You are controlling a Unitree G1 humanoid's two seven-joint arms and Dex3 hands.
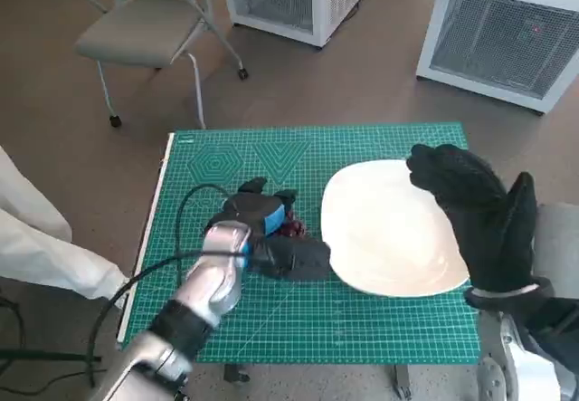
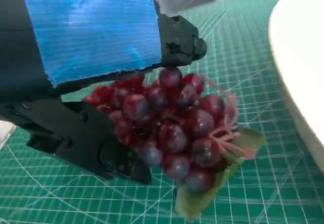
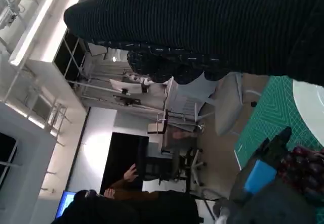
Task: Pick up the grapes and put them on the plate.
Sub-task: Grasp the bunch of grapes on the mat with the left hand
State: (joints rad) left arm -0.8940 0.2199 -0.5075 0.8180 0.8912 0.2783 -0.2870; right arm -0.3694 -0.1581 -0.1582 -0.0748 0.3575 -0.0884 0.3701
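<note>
Green gridded cutting mat (image 1: 362,329) covers the small table and carries everything the task needs. On it, just to the right of the left hand, lies the broad white oval plate (image 1: 389,229), its near rim a short way from that hand's fingers. The right hand (image 1: 475,215), in its black knitted glove, is raised over the plate's far side with the fingers spread and nothing in them. The left hand (image 1: 258,229), black with blue tape across its back, is much the nearer to the fruit: its fingers (image 2: 96,143) are closed round the bunch of dark red plastic grapes (image 2: 172,125), which sits under the taped back and sticks out toward the plate. By my reading the coming move is a short carry rightward from the left hand to the plate.

From the head view the bunch is nearly hidden, only a red sliver at the hand's plate-side edge. The left wrist view shows the berries, the pink stem and a green leaf (image 2: 212,193) beneath, which seems to touch the mat, so I cannot tell whether the bunch is lifted.
</note>
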